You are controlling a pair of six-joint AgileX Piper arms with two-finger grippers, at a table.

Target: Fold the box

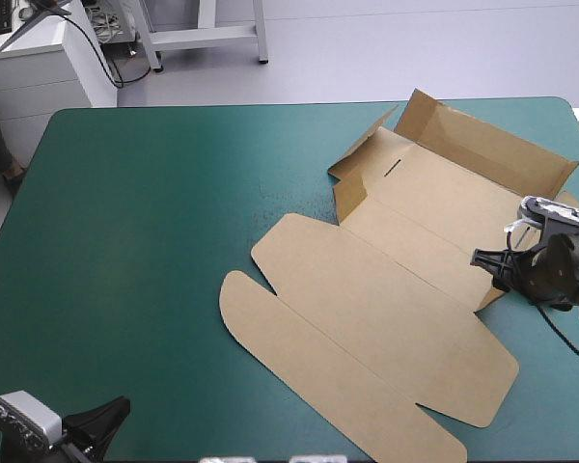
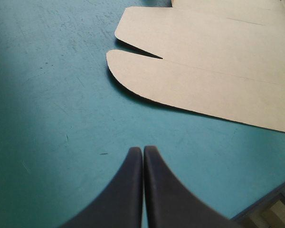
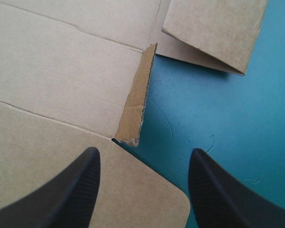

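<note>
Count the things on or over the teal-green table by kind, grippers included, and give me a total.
Brown box, mostly flat, far walls raised: 1
Black grippers: 2 (left gripper shut, right gripper open)
Total: 3

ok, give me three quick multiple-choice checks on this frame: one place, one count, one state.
1. Where is the left gripper?
A) at the far edge
B) over bare teal-green cover, the box ahead of it
C) pressing a raised wall

2. How many boxes lie on the cover?
A) one
B) two
C) three

3. The jaws of the right gripper are:
A) shut on the box
B) shut, empty
C) open

Answers:
1 B: its wrist view shows only cover under the shut jaws.
2 A: the high view shows a single brown sheet.
3 C: the jaws stand well apart over the box's edge.
</note>
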